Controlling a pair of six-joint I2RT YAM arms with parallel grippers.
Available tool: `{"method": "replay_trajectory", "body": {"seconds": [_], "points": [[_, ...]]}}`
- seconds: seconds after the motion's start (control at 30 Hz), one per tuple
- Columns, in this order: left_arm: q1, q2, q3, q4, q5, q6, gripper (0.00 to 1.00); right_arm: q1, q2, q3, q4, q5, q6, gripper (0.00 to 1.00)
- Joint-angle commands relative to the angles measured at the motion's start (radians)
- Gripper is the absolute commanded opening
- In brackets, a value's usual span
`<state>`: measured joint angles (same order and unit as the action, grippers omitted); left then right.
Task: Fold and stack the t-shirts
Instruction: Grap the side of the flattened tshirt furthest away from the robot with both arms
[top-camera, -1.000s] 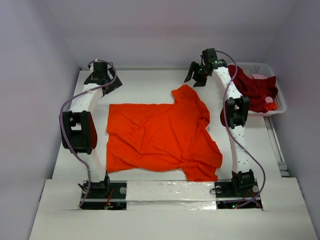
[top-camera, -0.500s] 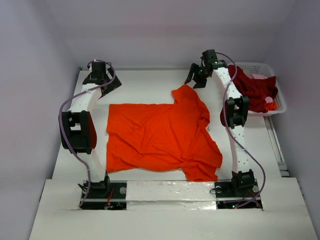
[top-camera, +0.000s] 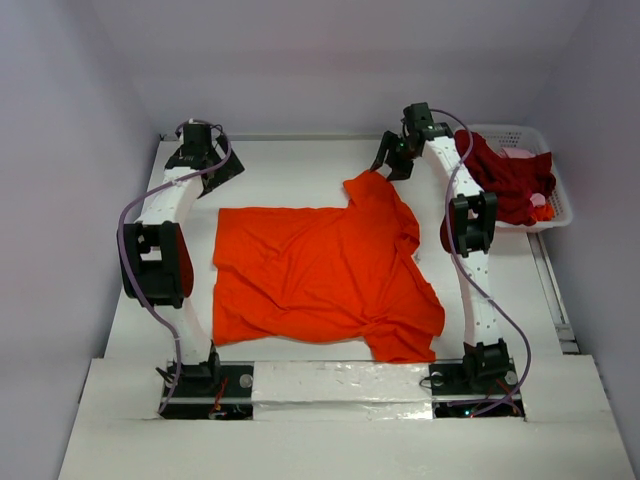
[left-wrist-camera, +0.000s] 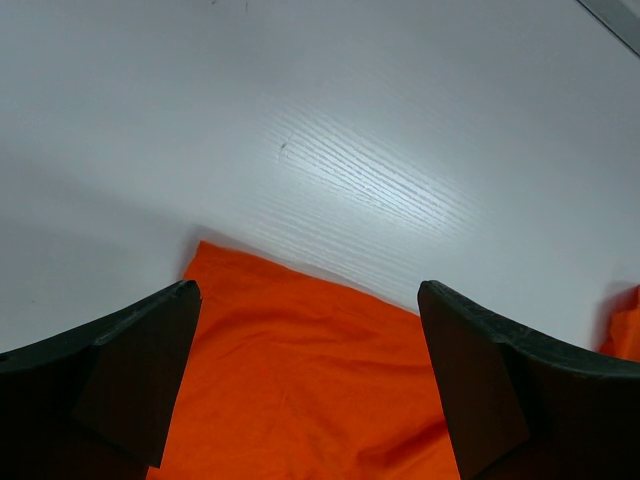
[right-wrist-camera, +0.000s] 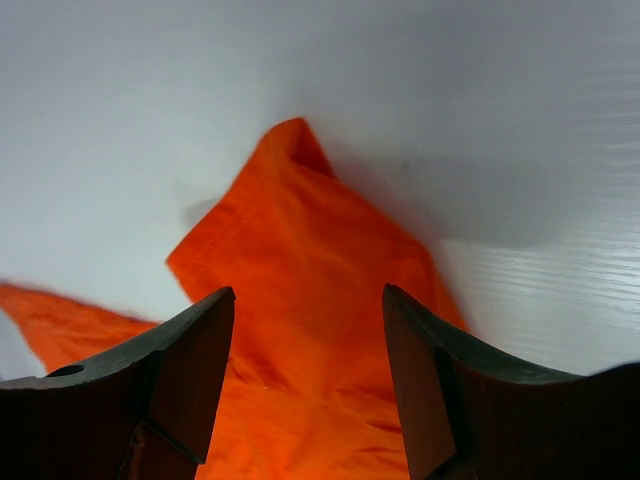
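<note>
Setting up the first fold of the orange shirt (top-camera: 320, 270), spread nearly flat across the middle of the counter (top-camera: 290, 165), rumpled at the near right corner and with one sleeve poking toward the far side. Hovering the left gripper (left-wrist-camera: 307, 298) over the shirt's far left corner, opened wide, empty, straddling that corner from above. Holding the right gripper (right-wrist-camera: 307, 295) over the pointed tip of the far sleeve, parted to either side of the cloth and closed on nothing; impossible to say whether already brushing the fabric. Leaving the dark red shirt (top-camera: 505, 180) heaped in the white basket (top-camera: 552, 222) at the far right, draped partly over the rim, with a scrap of pink cloth (top-camera: 517, 152) behind it. Judged as very early: no fold made, nothing stacked. Next, probably: lower both enough to bracket the cloth edge, pinch the left corner and the sleeve tip, taking care to raise a single layer only. Then lift and carry together toward the near edge, evenly, so as not to drag the body of the shirt askew. Worth watching for a thin edge slipping out of a shallow pinch.
</note>
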<state>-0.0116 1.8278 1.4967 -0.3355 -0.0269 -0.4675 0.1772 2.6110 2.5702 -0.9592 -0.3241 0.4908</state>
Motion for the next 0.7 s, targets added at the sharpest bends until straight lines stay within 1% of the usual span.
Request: {"method": "replay_trajectory", "body": {"seconds": [0.0, 0.3, 0.4, 0.53, 0.67], "points": [[0.010, -0.028, 0.040, -0.004, 0.012, 0.010, 0.89, -0.004, 0.001, -0.005, -0.010, 0.115, -0.029, 0.66], [0.010, -0.022, 0.065, -0.008, 0.021, 0.001, 0.89, -0.004, -0.022, -0.028, -0.033, 0.267, -0.041, 0.65], [0.010, -0.024, 0.065, -0.011, 0.022, 0.001, 0.89, -0.004, -0.017, -0.024, -0.044, 0.293, -0.037, 0.63], [0.010, -0.019, 0.066, -0.016, 0.022, 0.000, 0.88, -0.004, -0.009, -0.025, -0.049, 0.295, -0.037, 0.59], [0.010, -0.018, 0.073, -0.016, 0.021, -0.002, 0.88, -0.004, -0.008, -0.015, -0.042, 0.278, -0.035, 0.58]]}}
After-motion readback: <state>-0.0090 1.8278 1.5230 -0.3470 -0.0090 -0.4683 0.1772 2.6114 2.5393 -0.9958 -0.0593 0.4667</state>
